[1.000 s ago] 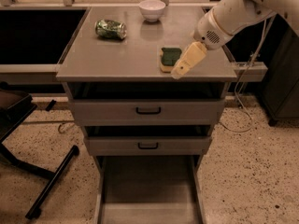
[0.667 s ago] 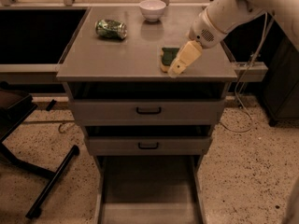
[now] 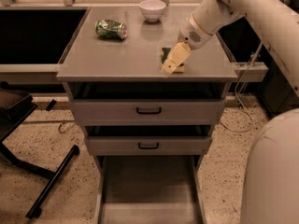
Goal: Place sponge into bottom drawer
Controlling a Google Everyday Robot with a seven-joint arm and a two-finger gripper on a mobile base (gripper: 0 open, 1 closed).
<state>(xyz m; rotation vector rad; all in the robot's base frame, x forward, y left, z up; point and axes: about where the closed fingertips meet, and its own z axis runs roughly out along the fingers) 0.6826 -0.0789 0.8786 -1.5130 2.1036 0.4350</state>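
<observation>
Since the earlier frame the claw (image 3: 174, 62) has been shifted slightly leftward, further over the sponge (image 3: 165, 55), which has been left where it lay. Nearest, the bottom drawer (image 3: 147, 185) is seen pulled out. Above it are stacked the middle drawer (image 3: 187, 146) and the top drawer (image 3: 107, 111), each with a black handle. On the table (image 3: 117, 55), by the front edge toward the right corner, the sponge is partly covered by the claw. Whether the two are in contact, how far the claw is opened, and whether anything is held, cannot be told. A dented green can (image 3: 111, 29) is laid toward the far left corner, and a white bowl (image 3: 153, 9) is set at the far edge.
</observation>
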